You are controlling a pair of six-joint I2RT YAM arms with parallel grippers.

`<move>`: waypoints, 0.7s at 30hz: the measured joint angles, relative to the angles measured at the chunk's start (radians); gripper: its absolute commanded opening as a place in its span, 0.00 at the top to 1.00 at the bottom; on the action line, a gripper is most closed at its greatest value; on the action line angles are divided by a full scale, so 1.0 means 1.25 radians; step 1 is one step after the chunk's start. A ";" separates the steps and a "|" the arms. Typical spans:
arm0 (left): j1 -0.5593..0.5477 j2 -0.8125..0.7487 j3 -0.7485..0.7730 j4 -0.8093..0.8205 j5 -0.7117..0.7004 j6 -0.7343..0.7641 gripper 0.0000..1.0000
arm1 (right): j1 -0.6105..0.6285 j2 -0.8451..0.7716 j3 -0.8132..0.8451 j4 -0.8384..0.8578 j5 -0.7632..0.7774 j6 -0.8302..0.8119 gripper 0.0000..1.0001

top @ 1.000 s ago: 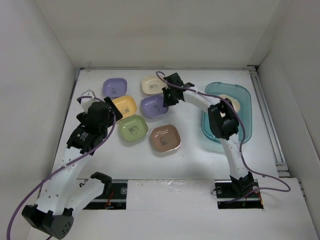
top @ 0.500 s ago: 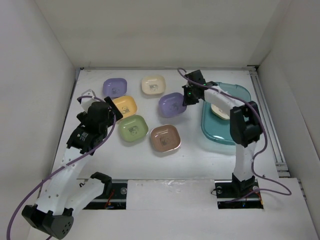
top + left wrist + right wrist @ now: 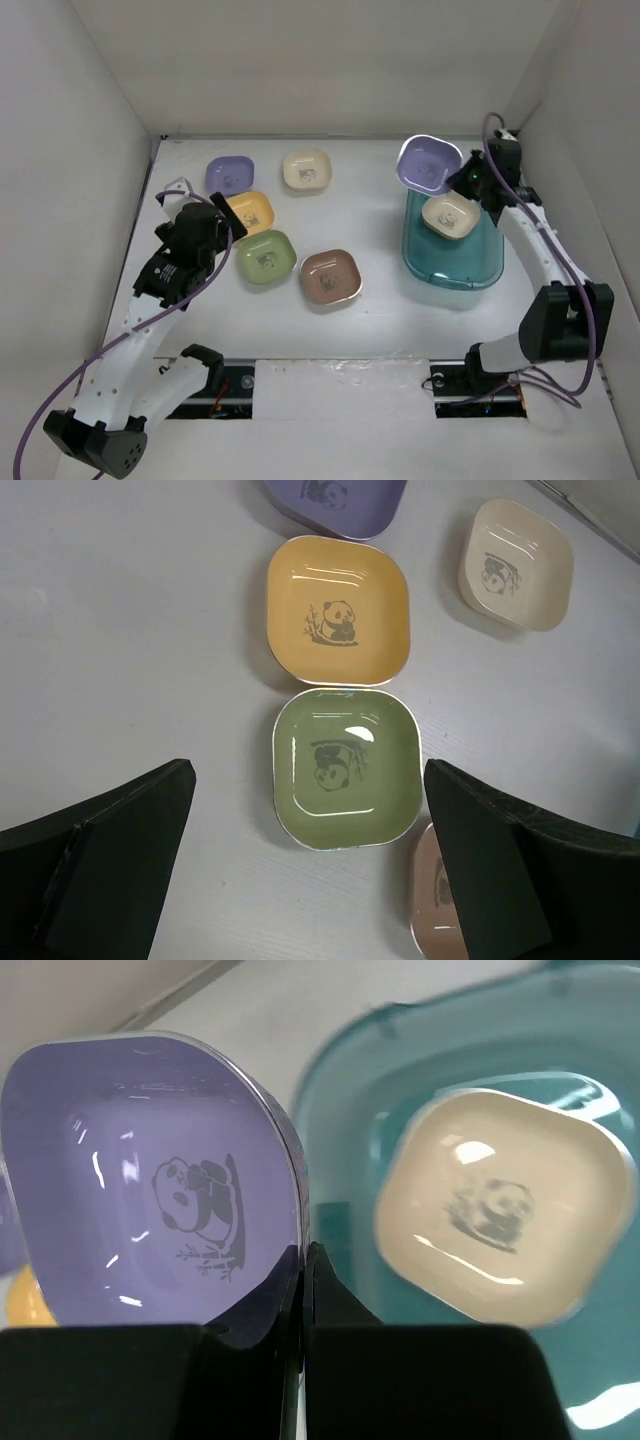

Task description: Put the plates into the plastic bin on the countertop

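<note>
Purple plate (image 3: 430, 164) hangs tilted at upper right, over the bin (image 3: 480, 272) rim, right jaws pinching its edge; released here, it could catch that rim and tip out. Left jaws spread.

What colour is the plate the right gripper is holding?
The plate is purple with a dark panda print; right wrist view shows it best.

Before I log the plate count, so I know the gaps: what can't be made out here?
Left wrist: brown plate cut by the bottom edge and a finger; far purple plate cut by the top edge.
Right wrist: yellow plate mostly behind the held purple plate.
Top: anything under the cream plate in the bin is hidden.
</note>
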 measured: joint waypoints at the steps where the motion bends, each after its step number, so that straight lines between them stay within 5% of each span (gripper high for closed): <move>1: 0.000 0.000 0.000 0.001 0.002 0.000 0.00 | -0.031 -0.025 -0.038 0.002 0.012 0.027 1.00; 8: 0.000 0.000 0.000 0.013 0.020 0.009 0.00 | -0.222 -0.130 -0.239 0.024 0.079 0.135 1.00; 18: 0.000 -0.002 0.000 0.014 0.032 0.017 0.00 | -0.228 -0.102 -0.245 0.060 0.076 0.148 0.98; 21: 0.000 -0.008 0.000 0.014 0.032 0.018 0.00 | -0.228 -0.091 -0.247 0.064 0.075 0.149 0.87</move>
